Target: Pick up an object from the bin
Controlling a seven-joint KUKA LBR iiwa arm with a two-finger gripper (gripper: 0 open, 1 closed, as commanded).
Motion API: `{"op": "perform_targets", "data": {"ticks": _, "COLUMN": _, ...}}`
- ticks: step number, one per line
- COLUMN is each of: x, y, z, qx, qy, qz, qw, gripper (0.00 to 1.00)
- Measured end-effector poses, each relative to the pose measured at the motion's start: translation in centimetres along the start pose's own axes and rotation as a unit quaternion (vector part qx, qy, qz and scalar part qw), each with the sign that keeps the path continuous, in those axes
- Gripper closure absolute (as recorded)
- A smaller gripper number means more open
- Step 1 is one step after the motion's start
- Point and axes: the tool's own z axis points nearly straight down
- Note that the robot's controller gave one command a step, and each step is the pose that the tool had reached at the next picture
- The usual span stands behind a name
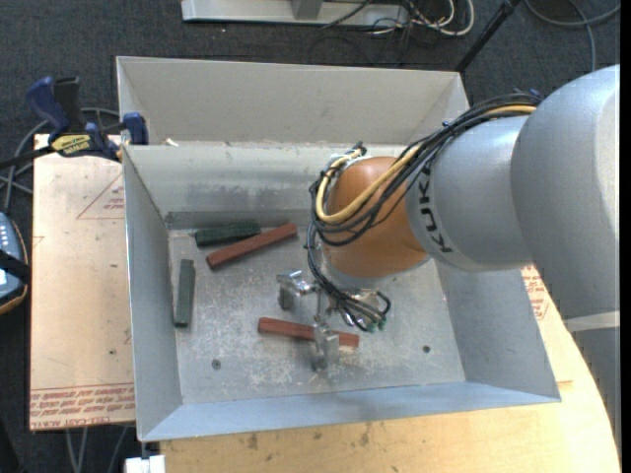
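Grey-green bar [182, 292] by the left wall of the bin [153, 304]; a dark green bar [227, 233] and a red-brown bar [251, 246] lie toward the back. At front centre a second red-brown bar [283, 327] lies flat, the gripper [323, 349] down across its middle; open or clamped, I cannot tell.

Reads "KUKA" in black letters on the grey arm [493, 200], just beside the orange cover [370, 230]. Stands sideways, with the last letter near the cables [394, 177].
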Motion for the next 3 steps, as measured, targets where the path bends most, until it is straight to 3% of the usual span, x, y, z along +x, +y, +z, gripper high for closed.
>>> {"op": "perform_targets", "data": {"ticks": 1, "x": -0.2, "y": 0.0, "z": -0.5, "qx": 0.001, "qy": -0.0024, "qz": 0.001, "qw": 1.0000, "gripper": 1.00}}
{"op": "perform_targets", "data": {"ticks": 2, "x": -4.2, "y": 1.7, "z": -12.7, "qx": 0.002, "qy": -0.0084, "qz": -0.055, "qw": 0.9985, "gripper": 1.00}}
{"op": "perform_targets", "data": {"ticks": 3, "x": -4.9, "y": 1.5, "z": -17.0, "qx": 0.002, "qy": -0.0062, "qz": -0.051, "qw": 0.9987, "gripper": 1.00}}
